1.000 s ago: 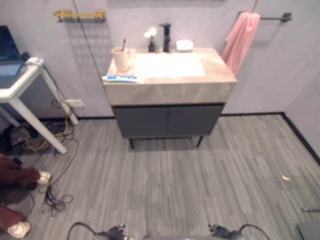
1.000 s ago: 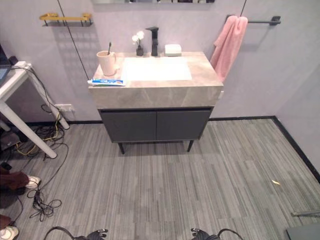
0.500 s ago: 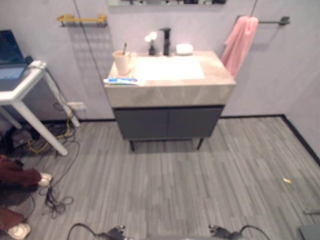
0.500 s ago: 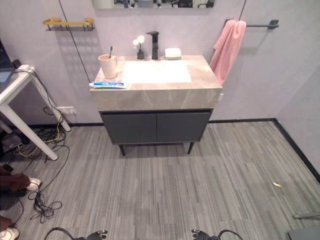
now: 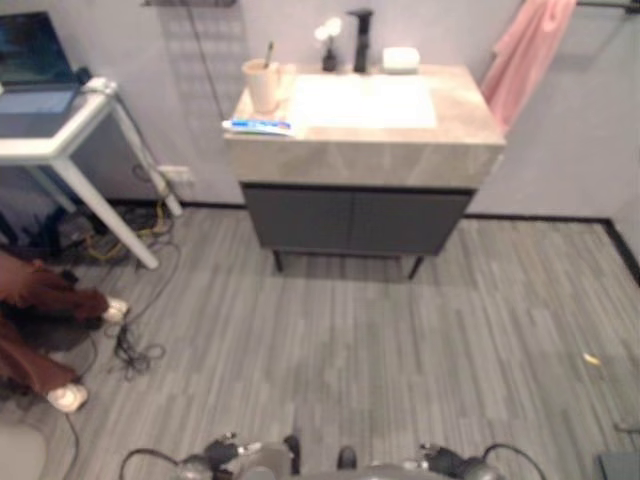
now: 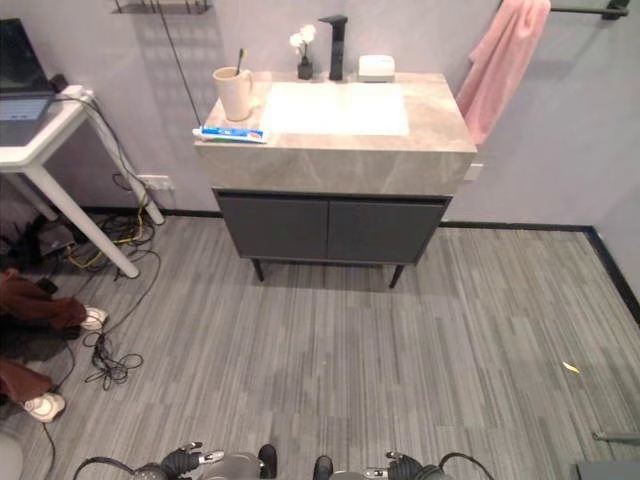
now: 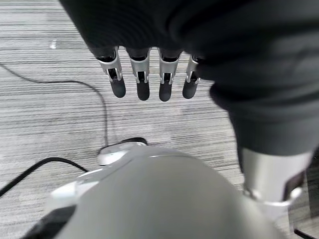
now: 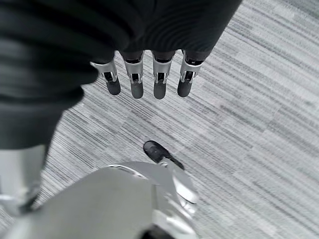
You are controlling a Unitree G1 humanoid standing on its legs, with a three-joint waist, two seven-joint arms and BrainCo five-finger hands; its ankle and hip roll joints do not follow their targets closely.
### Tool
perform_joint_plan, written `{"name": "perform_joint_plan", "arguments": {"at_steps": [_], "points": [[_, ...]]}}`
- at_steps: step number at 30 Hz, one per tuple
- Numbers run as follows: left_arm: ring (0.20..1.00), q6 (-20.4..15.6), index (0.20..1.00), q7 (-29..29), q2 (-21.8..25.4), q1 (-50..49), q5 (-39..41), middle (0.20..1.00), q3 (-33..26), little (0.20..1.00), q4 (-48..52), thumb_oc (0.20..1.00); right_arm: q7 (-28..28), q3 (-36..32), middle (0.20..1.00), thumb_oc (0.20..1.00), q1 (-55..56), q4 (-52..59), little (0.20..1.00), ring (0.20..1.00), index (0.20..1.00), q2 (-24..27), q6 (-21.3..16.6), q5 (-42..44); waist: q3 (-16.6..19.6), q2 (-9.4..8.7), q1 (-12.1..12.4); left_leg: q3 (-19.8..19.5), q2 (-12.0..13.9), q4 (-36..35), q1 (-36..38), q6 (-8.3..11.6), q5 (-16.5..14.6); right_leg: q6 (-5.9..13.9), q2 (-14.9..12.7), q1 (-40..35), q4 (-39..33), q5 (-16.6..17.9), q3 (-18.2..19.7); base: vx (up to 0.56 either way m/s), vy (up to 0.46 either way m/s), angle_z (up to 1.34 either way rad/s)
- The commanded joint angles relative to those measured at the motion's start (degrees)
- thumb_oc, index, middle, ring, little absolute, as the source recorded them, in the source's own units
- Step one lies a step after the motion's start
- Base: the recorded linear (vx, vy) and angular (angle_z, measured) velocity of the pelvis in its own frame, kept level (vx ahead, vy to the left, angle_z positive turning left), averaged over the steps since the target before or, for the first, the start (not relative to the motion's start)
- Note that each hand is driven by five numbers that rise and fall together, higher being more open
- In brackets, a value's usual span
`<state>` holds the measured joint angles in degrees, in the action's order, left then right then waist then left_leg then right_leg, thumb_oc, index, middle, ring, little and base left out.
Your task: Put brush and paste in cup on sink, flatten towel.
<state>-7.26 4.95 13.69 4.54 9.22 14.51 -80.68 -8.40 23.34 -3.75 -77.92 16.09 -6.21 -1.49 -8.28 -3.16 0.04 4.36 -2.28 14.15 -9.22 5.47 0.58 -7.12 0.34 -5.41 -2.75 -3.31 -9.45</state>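
A pale pink cup (image 6: 233,93) stands upright at the sink's (image 6: 335,108) left rim, a brush (image 6: 240,62) upright in it. The blue-white paste (image 6: 231,133) lies flat just before it. A pink towel (image 6: 503,65) hangs bunched on the back wall, right of the sink.

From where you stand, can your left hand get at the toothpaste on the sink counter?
Probably not yet. The left hand hangs open over the floor, and a wide stretch of floor lies between you and the vanity. The toothpaste lies flat beside the cup, with nothing covering it.
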Motion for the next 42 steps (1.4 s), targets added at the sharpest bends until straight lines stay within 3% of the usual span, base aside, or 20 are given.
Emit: {"name": "perform_joint_plan", "arguments": {"at_steps": [1, 3, 5, 10, 14, 17, 18, 20, 21, 22, 24, 25, 26, 27, 29, 30, 32, 34, 38, 42], "points": [[1.000, -0.3, 1.000, 0.0, -0.7, -2.1, -0.6, 1.000, 0.0, 1.000, -2.8, 1.000, 0.3, 1.7, 1.000, 1.000, 1.4, -1.8, 1.000, 1.000, 1.000, 1.7, 0.4, -0.9, 0.6, -0.34, 0.1, 0.3, -3.1, -2.5, -2.7, -4.88, -2.1, 7.44, 2.4, 0.4, 1.3, -0.7, 1.6, 0.14, 0.007, 0.08], [1.000, -0.1, 1.000, 0.5, -0.7, -3.7, -1.1, 1.000, -0.4, 1.000, -3.9, 1.000, 0.2, 2.5, 1.000, 1.000, 1.1, -1.6, 1.000, 1.000, 1.000, 1.8, 0.1, -1.7, 0.9, 0.22, 0.8, -3.7, -3.1, -14.3, -3.3, -4.98, 3.7, 7.47, 4.2, -0.9, 0.9, -1.4, 2.8, 0.26, 0.032, -0.09], [1.000, -0.2, 1.000, 0.7, -0.7, -4.3, -0.9, 1.000, -0.6, 1.000, -4.0, 1.000, 0.2, 2.7, 1.000, 1.000, 1.1, -1.3, 1.000, 1.000, 1.000, 1.7, -0.2, -1.6, 0.8, 0.63, 0.9, -4.8, -2.3, -19.2, -3.5, -4.37, 5.2, 7.34, 5.2, -1.8, 1.1, -2.4, 3.8, 0.28, 0.060, -0.43], [1.000, -0.2, 1.000, 1.0, -0.6, -5.4, -0.5, 1.000, -1.4, 1.000, -3.9, 1.000, -0.1, 2.9, 1.000, 1.000, 1.0, -1.4, 1.000, 1.000, 1.000, 1.2, -0.4, -1.8, 1.7, 0.85, 1.7, -2.6, -1.0, -19.2, -4.3, -3.91, 5.6, 7.65, 5.9, -4.4, 1.7, -4.1, 6.2, 0.29, 0.106, -0.38], [1.000, -0.3, 1.000, 0.7, 0.4, -5.1, -1.4, 1.000, -1.8, 1.000, -4.0, 1.000, -0.3, 3.2, 1.000, 1.000, 0.8, -1.6, 1.000, 1.000, 1.000, 0.3, -0.3, -2.5, 3.7, -0.63, 2.0, 0.0, -1.7, -18.6, -2.8, -5.50, 6.8, 8.51, 3.8, -4.9, 5.4, -6.0, 6.9, 0.47, 0.229, -0.44], [1.000, -0.2, 1.000, 0.2, 1.6, -3.6, -1.7, 1.000, -2.2, 1.000, -3.2, 1.000, -0.7, 2.4, 1.000, 1.000, -0.1, -1.0, 1.000, 1.000, 1.000, 0.0, -0.3, -1.9, 4.5, -2.05, 1.7, 2.2, -2.9, -14.0, -2.9, -6.90, 2.6, 12.27, 2.1, -3.2, 12.1, -0.9, 7.7, 0.43, 0.249, -0.22], [1.000, -0.2, 1.000, 0.2, 1.6, -3.6, -1.7, 1.000, -2.2, 1.000, -3.2, 1.000, -0.7, 2.4, 1.000, 1.000, -0.1, -1.0, 1.000, 1.000, 1.000, -0.1, -0.2, -1.9, 4.6, -2.06, 1.8, 2.3, -2.8, -13.8, -3.0, -6.91, 2.5, 12.27, 2.1, -3.1, 12.2, -0.9, 7.8, 0.29, 0.191, -0.27], [1.000, 0.0, 1.000, -0.1, 2.4, -2.3, -2.7, 1.000, -1.7, 1.000, -2.9, 1.000, -1.2, 2.2, 1.000, 1.000, -0.9, -0.9, 1.000, 1.000, 1.000, -0.1, 0.0, -2.5, 4.2, -2.54, 1.8, 3.9, -4.0, -11.4, -1.2, -8.61, -1.6, 16.61, 0.4, 0.2, 22.9, 8.3, 7.8, 0.42, 0.303, -0.21], [1.000, 0.0, 1.000, -0.1, 2.4, -2.3, -2.7, 1.000, -1.7, 1.000, -2.9, 1.000, -1.2, 2.2, 1.000, 1.000, -0.9, -0.9, 1.000, 1.000, 1.000, -0.1, 0.0, -2.5, 4.4, -2.51, 1.8, 3.9, -4.0, -11.4, -1.4, -8.60, -1.6, 16.59, 0.4, 0.4, 23.0, 8.3, 7.8, 0.50, 0.405, -0.19], [1.000, 0.2, 1.000, 0.0, 3.0, -1.5, -4.1, 1.000, -0.4, 1.000, -2.3, 1.000, -1.3, 1.2, 1.000, 1.000, -1.4, -0.8, 1.000, 1.000, 1.000, 0.1, 0.3, -1.9, 3.7, -1.99, 0.9, 4.2, -4.7, -11.8, 1.7, -9.83, -3.2, 18.05, -0.9, 4.3, 33.3, 15.3, 7.1, 0.34, 0.319, -0.23], [1.000, 0.3, 1.000, 0.0, 3.1, -1.1, -4.6, 1.000, 0.3, 1.000, -2.0, 1.000, -1.2, 0.9, 1.000, 1.000, -1.5, -0.6, 1.000, 1.000, 1.000, 0.2, 0.3, -1.6, 3.0, -1.50, 0.3, 4.3, -4.7, -12.3, 3.1, -10.32, -3.4, 18.35, -1.3, 6.6, 37.7, 16.7, 6.5, 0.31, 0.318, -0.09], [1.000, 0.4, 1.000, 0.1, 3.4, 0.2, -6.4, 1.000, 2.5, 1.000, -1.3, 1.000, -1.3, 0.6, 1.000, 1.000, -2.2, 0.5, 1.000, 1.000, 1.000, 0.1, 0.4, -1.2, 0.9, -0.47, -1.2, 4.4, -4.8, -13.5, 6.3, -11.31, -4.1, 18.59, -1.2, 11.2, 47.0, 17.4, 5.5, 0.19, 0.221, -0.15], [1.000, 0.4, 1.000, 0.1, 3.4, 0.2, -6.4, 1.000, 2.5, 1.000, -1.3, 1.000, -1.3, 0.6, 1.000, 1.000, -2.2, 0.5, 1.000, 1.000, 1.000, 0.1, 0.4, -1.2, 1.1, -0.50, -1.2, 4.5, -4.9, -13.5, 6.2, -11.31, -4.0, 18.58, -1.2, 11.4, 47.1, 17.4, 5.6, 0.36, 0.393, -0.14], [1.000, 0.5, 1.000, 0.6, 3.4, 0.1, -7.4, 1.000, 3.5, 1.000, -1.4, 1.000, -1.6, 1.1, 1.000, 1.000, -2.2, 1.0, 1.000, 1.000, 1.000, 0.3, 0.1, -1.9, 0.5, 0.65, -1.6, 4.5, -4.7, -14.8, 8.4, -11.80, -4.2, 17.77, -0.4, 15.4, 48.4, 13.8, 5.7, 0.17, 0.173, -0.12], [1.000, 0.4, 1.000, 0.6, 3.6, -0.1, -8.0, 1.000, 4.1, 1.000, -1.4, 1.000, -1.7, 1.3, 1.000, 1.000, -2.2, 1.6, 1.000, 1.000, 1.000, 0.3, 0.1, -1.9, 0.2, 1.12, -1.7, 4.8, -4.6, -16.3, 10.2, -11.53, -3.9, 17.13, 0.2, 17.3, 46.1, 11.3, 5.7, 0.24, 0.250, -0.13], [1.000, 0.6, 1.000, 0.8, 3.4, -0.4, -8.2, 1.000, 4.4, 1.000, -1.7, 1.000, -2.0, 2.0, 1.000, 1.000, -2.1, 2.0, 1.000, 1.000, 1.000, 0.2, 0.1, -2.1, 0.2, 2.15, -1.5, 6.0, -4.1, -17.9, 12.5, -11.27, -3.5, 15.57, -1.0, 18.8, 38.8, 6.9, 2.5, 0.29, 0.254, -0.16], [1.000, 0.4, 1.000, 1.1, 3.1, -0.1, -8.4, 1.000, 5.0, 1.000, -1.7, 1.000, -2.1, 3.0, 1.000, 1.000, -2.0, 2.0, 1.000, 1.000, 1.000, 0.0, 0.1, -2.8, 0.1, 2.45, -1.8, 5.5, -4.0, -17.9, 13.2, -10.50, -3.5, 14.90, 0.5, 19.2, 31.2, 4.5, 2.9, 0.24, 0.120, -0.30], [1.000, 0.1, 1.000, 1.3, 2.7, 0.2, -8.9, 1.000, 5.7, 1.000, -1.5, 1.000, -2.3, 3.4, 1.000, 1.000, -1.6, 2.0, 1.000, 1.000, 1.000, 0.0, 0.2, -3.4, 0.1, 3.12, -1.8, 4.8, -3.1, -18.2, 14.2, -10.38, -3.8, 14.54, -0.1, 19.0, 23.5, 4.7, 3.1, 0.19, 0.030, -0.05], [1.000, -0.6, 1.000, 1.3, 2.6, 0.9, -11.0, 1.000, 8.0, 1.000, -1.2, 1.000, -2.0, 3.3, 1.000, 1.000, -1.3, 1.3, 1.000, 1.000, 1.000, 0.3, 0.7, -3.9, 0.0, 3.51, -2.0, 2.3, -2.6, -16.9, 15.2, -10.17, -5.1, 14.25, 0.0, 18.5, 16.1, 6.9, 10.0, 0.20, -0.050, 0.40], [1.000, -0.7, 1.000, 1.0, 3.0, 2.0, -11.3, 1.000, 8.3, 1.000, -0.9, 1.000, -2.0, 0.8, 1.000, 1.000, -0.6, 0.4, 1.000, 1.000, 1.000, 2.7, 0.9, -1.3, 2.3, 2.31, 0.9, -3.8, -2.6, -13.9, 14.4, -8.48, -7.2, 12.77, 0.0, 11.7, 7.8, 5.4, 7.8, 0.30, -0.229, 0.46]]}}
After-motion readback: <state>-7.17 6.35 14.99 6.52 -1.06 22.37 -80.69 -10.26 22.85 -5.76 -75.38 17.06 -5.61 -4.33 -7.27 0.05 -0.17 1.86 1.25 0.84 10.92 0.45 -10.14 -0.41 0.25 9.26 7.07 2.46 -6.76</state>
